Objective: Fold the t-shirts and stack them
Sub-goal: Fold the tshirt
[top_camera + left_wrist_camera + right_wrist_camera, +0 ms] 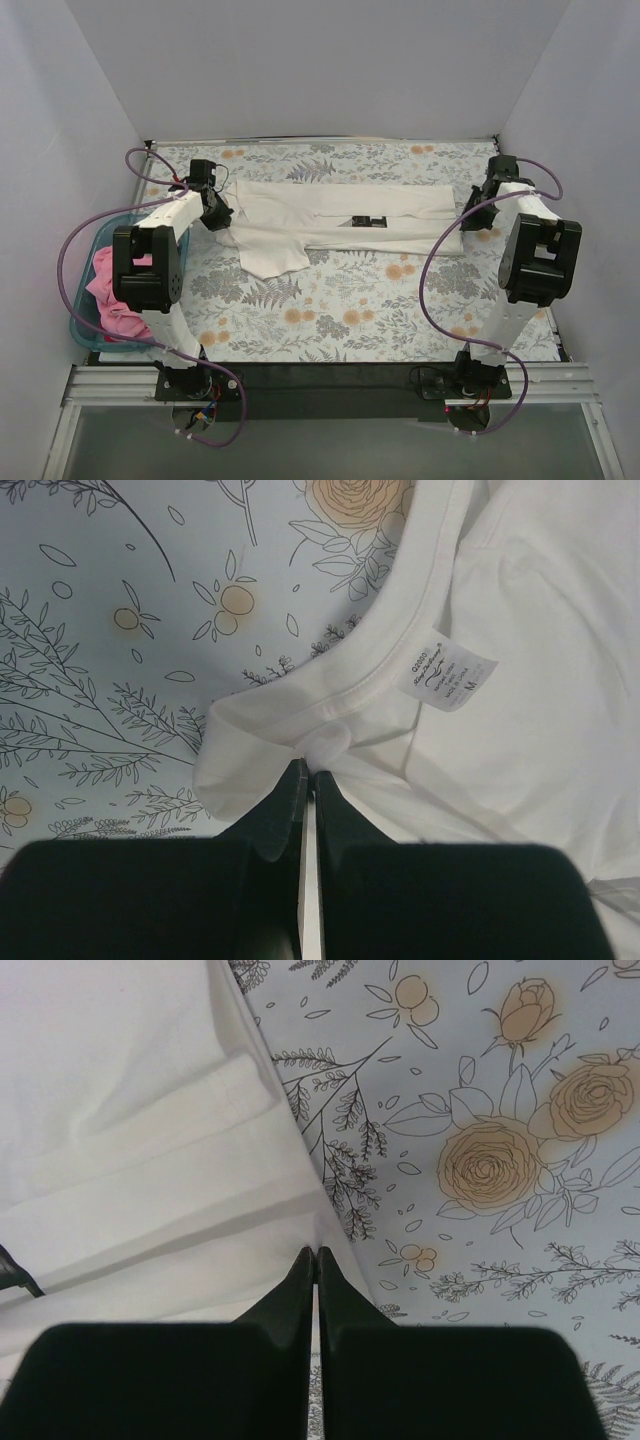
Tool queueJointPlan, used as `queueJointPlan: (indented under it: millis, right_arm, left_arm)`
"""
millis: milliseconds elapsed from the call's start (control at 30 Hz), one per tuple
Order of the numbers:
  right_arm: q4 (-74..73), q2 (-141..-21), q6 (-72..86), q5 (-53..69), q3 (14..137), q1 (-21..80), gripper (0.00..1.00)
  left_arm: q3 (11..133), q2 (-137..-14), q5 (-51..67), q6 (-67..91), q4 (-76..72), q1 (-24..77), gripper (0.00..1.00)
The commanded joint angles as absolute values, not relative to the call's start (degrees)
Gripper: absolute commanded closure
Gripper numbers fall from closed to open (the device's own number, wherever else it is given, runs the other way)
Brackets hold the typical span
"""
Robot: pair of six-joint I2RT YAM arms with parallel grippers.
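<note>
The surface (340,310) is covered with a pale cloth printed with ferns, leaves and orange-yellow flowers. It is closed in by plain pale walls (330,60) at the back and on both sides. A metal rail (330,385) runs along the near edge.

The white t-shirt (340,215) is laid out as a long folded band across the far half of the surface, with one sleeve hanging toward the near side. Inside its collar (400,620) a neck label (450,670) is sewn. The letter M can be read on it, but the rest of the print is too small to be read.

The left end effector (308,770) is set at the white t-shirt's collar end, its fingers pressed together on a fold of the fabric just below the collar. The right end effector (315,1252) is set at the opposite end of the white t-shirt. Its fingers are pressed together over the hem, which seems to be pinched between them, though the grip itself is hidden.

To the left of the white t-shirt, off the surface, the pink t-shirt (110,290) is bunched in a teal basket (85,335).
</note>
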State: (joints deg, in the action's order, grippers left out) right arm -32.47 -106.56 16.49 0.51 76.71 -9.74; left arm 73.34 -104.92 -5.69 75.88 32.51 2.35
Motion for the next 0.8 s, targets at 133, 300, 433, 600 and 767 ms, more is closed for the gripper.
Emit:
queueJointPlan:
  millis: [133,300,433,600,767]
  right_arm:
    - [-29.2,-108.9,15.2,1.1,79.1,-9.6,0.99]
    - [-28.6,-108.5,14.9,0.8,78.8,-9.6,0.99]
    - [-28.2,-108.9,14.5,1.2,79.4,-9.7,0.99]
    - [-27.2,-110.2,14.2,2.4,79.6,-9.4,0.99]
    - [-26.5,-111.8,13.6,2.7,79.9,-9.1,0.99]
  left_arm:
    - [71.4,-101.3,-9.8,75.8,31.6,1.7,1.00]
    - [69.4,-97.9,-9.9,75.7,32.0,1.7,1.00]
    - [69.5,-97.0,-11.4,75.0,32.3,1.7,1.00]
    - [70.0,-98.5,-11.8,75.2,32.0,1.7,1.00]
    - [69.2,-99.9,-11.3,75.4,30.9,1.7,1.00]
